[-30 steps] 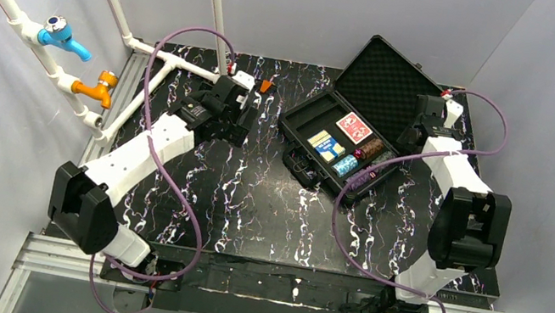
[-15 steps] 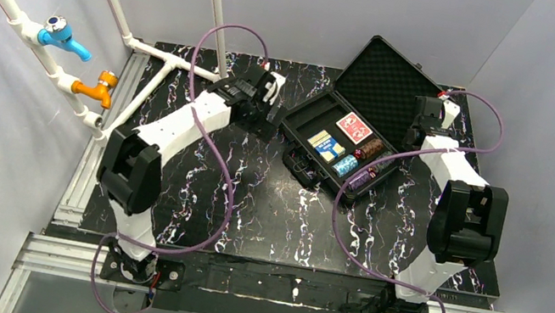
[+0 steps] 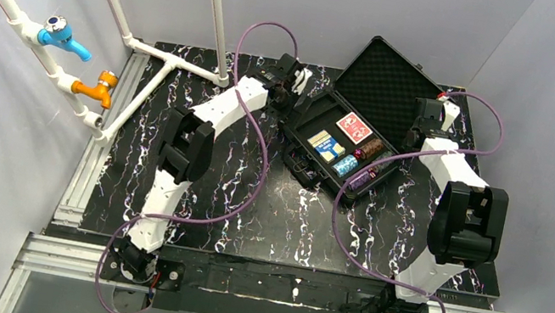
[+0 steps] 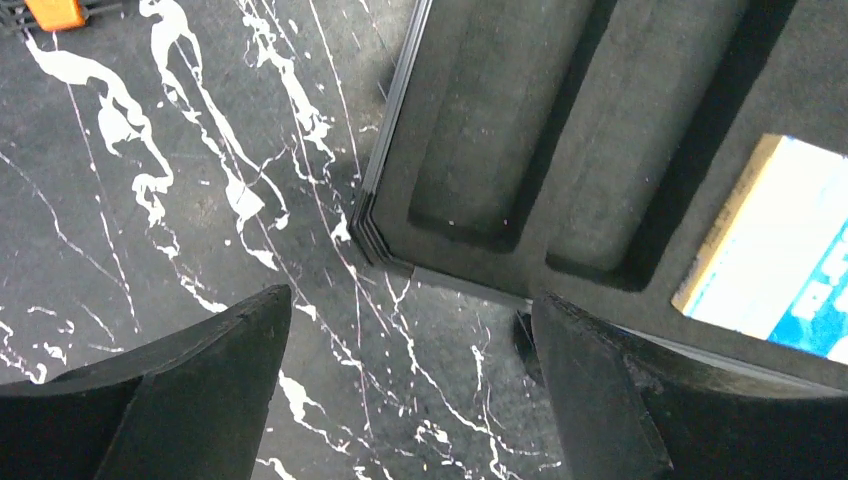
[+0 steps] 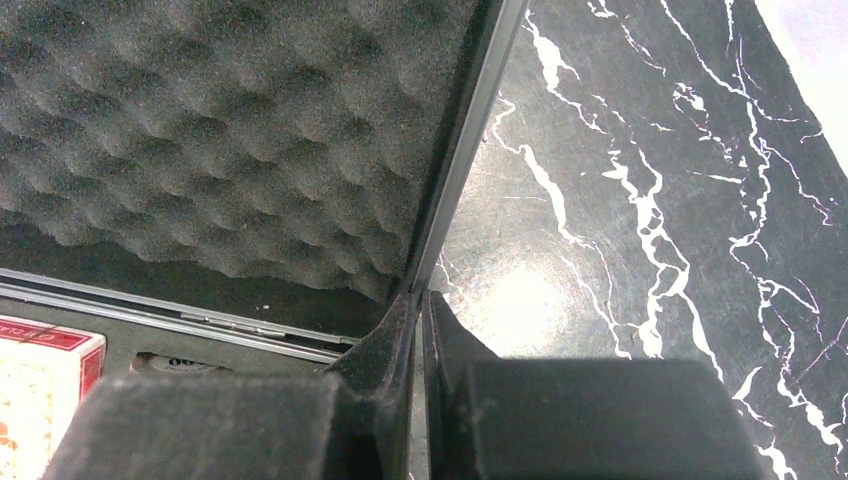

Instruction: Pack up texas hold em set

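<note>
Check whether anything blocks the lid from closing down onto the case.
Probably the left gripper: it hovers open over a corner of the case, where the lid would land. The right gripper pinches the lid's rim. Nothing else visible blocks it.

Bright, even light; glare on the tabletop (image 5: 525, 300), near fingers (image 5: 230, 420) blurred.

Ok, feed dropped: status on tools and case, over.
Left tool open above corner of black rectangular hard case. Right tool shut on edge of foam-lined lid. Purple cable crosses case front.

Black case (image 3: 387, 77) — white-veined black table (image 3: 250, 195)
</note>
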Controlling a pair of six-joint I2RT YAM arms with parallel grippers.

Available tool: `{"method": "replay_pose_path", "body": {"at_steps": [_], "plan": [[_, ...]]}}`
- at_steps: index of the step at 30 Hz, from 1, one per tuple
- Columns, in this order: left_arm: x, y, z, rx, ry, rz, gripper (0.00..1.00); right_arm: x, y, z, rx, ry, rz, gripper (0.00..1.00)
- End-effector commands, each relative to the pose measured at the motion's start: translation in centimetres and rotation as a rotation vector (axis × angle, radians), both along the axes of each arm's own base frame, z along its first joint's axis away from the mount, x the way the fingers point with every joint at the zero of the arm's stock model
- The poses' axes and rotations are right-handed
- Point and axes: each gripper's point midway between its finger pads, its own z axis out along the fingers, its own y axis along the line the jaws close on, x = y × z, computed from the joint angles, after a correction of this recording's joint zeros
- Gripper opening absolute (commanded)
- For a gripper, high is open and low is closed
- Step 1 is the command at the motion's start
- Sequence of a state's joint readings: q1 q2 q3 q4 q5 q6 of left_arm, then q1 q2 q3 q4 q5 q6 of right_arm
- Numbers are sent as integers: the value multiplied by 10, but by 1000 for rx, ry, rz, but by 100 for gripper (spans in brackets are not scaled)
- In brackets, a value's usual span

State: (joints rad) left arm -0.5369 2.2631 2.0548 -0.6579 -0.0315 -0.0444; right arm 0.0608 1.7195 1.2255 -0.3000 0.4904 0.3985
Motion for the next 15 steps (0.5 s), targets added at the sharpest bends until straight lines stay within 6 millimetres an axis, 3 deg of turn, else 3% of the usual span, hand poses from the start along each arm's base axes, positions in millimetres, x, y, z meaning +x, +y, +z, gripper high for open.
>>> {"method": "replay_pose_path", "body": {"at_steps": [1,9,15], "plan": [[4,-5,13,-2,-3,-29,88,3,9,2,41,-41,34,11],[23,-2,11,19,-49,23,77,2,15,2,66,-47,56,10],[37,-7,22,-50,-84,73,87,3,17,1,75,-47,62,10]]}}
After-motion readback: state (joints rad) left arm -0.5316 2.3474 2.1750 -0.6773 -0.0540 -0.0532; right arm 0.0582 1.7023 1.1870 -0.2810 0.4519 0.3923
